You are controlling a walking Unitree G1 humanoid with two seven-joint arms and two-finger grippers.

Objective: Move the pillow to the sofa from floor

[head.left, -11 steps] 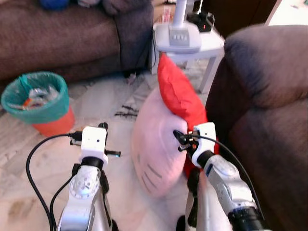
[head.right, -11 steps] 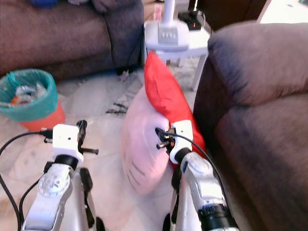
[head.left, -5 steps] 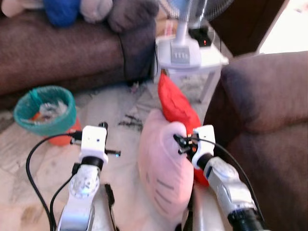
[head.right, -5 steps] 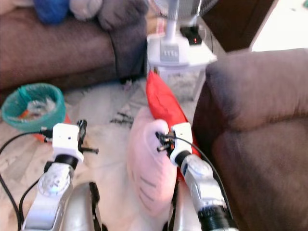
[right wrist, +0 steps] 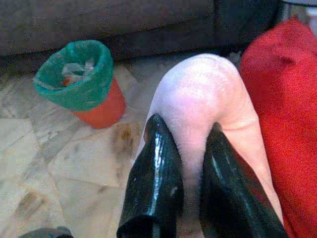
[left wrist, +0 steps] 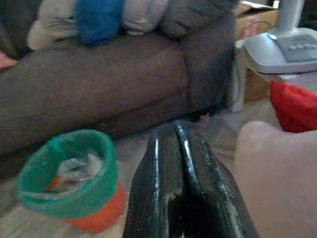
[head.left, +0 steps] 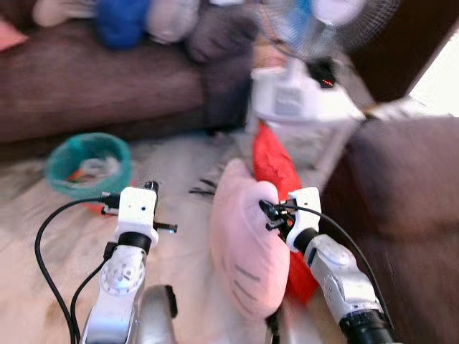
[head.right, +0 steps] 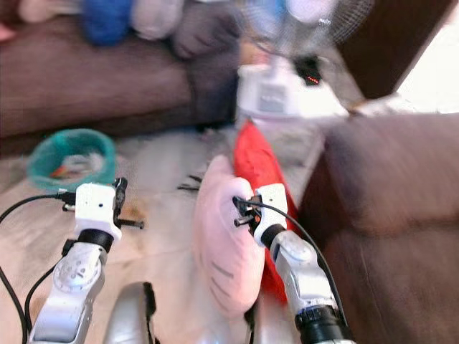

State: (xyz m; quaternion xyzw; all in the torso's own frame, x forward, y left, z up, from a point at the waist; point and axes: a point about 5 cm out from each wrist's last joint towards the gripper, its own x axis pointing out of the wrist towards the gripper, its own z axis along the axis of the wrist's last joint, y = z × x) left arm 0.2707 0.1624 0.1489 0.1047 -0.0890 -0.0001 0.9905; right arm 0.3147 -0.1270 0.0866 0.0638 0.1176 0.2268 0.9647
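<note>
Your right gripper (right wrist: 183, 173) pinched the pink pillow's (right wrist: 208, 99) top edge between its jaws. The left gripper (left wrist: 181, 198) stayed closed, empty. You needed that pinch deep before swinging it sofaward.

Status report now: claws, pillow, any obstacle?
Right claw shut on pink pillow. Left claw shut, empty. Red cushion leans against pillow; trash bin nearby.

head stereo pair looking fwd/down, wrist cams close along fingers, all share pink pillow (head.left: 244, 244)

Green-lined orange bin (head.left: 87, 166) on marble floor (right wrist: 74, 163); white fan (head.left: 305, 86) on side table; red cushion (head.left: 276, 168) nearby.
</note>
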